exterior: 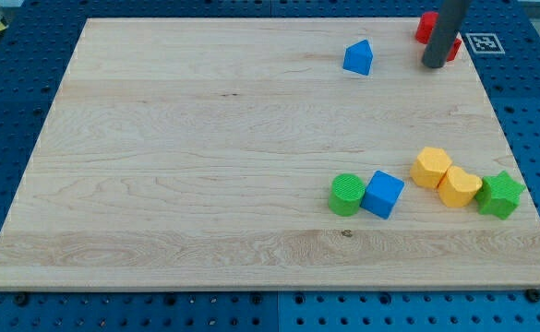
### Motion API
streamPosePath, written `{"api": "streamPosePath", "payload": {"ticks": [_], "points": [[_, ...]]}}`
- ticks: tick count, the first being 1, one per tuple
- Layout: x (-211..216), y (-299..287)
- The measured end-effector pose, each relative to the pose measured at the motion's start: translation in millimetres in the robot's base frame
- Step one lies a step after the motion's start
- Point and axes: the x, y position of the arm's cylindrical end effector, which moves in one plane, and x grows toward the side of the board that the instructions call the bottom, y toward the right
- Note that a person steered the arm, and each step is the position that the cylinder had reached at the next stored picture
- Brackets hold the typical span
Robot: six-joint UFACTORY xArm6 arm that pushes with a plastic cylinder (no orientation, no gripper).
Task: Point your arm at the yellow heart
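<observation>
My tip (433, 65) rests on the board near the view's top right corner. Two yellow blocks lie at the lower right, far below the tip. The left one (430, 167) looks hexagonal. The right one (459, 186) looks rounder and may be the heart, though its shape is hard to make out. The two yellow blocks touch each other. A green star (500, 194) touches the right yellow block on its right side.
A red block (426, 26) sits partly hidden behind the rod, with red also showing to the rod's right (455, 48). A blue triangular block (358, 57) lies left of the tip. A green cylinder (346, 195) and a blue cube (382, 194) sit left of the yellow blocks.
</observation>
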Motion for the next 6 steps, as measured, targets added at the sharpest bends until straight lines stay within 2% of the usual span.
{"api": "streamPosePath", "payload": {"ticks": [3, 6], "points": [[-5.1, 0.0], [187.0, 0.0]]}}
